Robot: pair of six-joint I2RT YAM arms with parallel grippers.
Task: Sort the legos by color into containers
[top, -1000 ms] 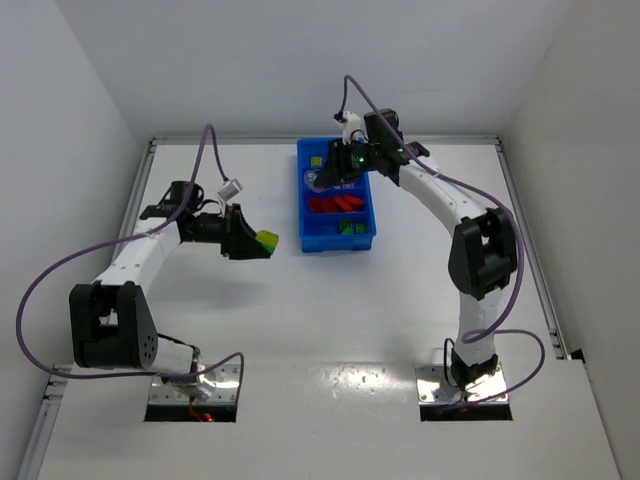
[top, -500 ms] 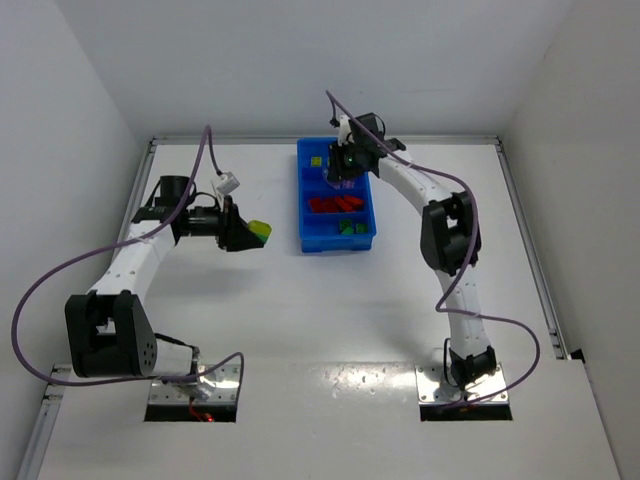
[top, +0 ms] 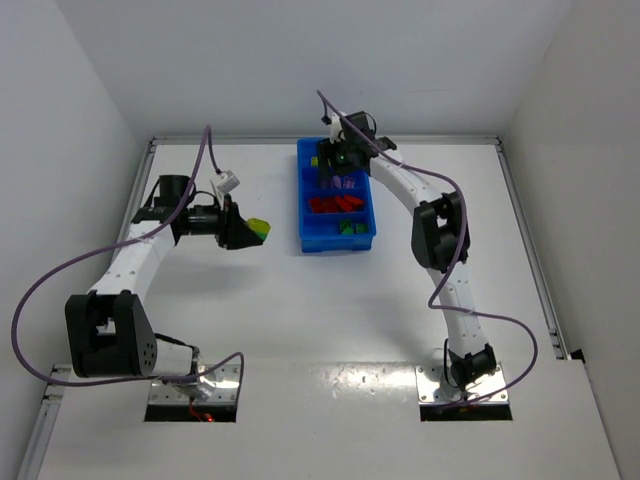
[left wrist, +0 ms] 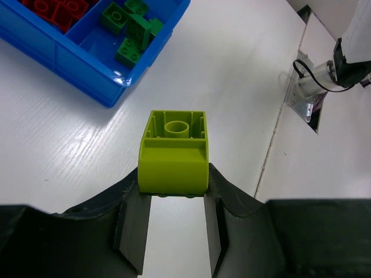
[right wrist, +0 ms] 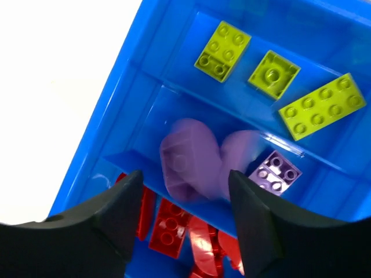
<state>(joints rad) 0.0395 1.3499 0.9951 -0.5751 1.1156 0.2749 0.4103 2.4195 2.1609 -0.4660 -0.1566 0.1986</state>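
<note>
My left gripper (left wrist: 174, 188) is shut on a yellow-green lego (left wrist: 174, 152), held above the table left of the blue tray (top: 303, 200). In the top view that lego (top: 260, 229) sticks out of the left gripper (top: 252, 233). My right gripper (right wrist: 184, 174) hangs open over the tray (right wrist: 145, 69). Below its jaws a blurred purple lego (right wrist: 188, 159) drops free into a blue container, beside a purple plate (right wrist: 275, 172). Yellow-green legos (right wrist: 223, 51) lie in the far container, red ones (right wrist: 174, 231) in the nearer one. Green legos (left wrist: 130, 32) fill the nearest container.
The right arm (top: 420, 195) arches from its base over the tray's right side. White walls close the table at left, right and back. Purple cables loop beside both arms. Metal base plates (top: 195, 392) sit at the near edge.
My right gripper has moved down over the tray and opened, and the purple lego has left its fingers. My left arm drew back slightly with its lego, then stayed still.
</note>
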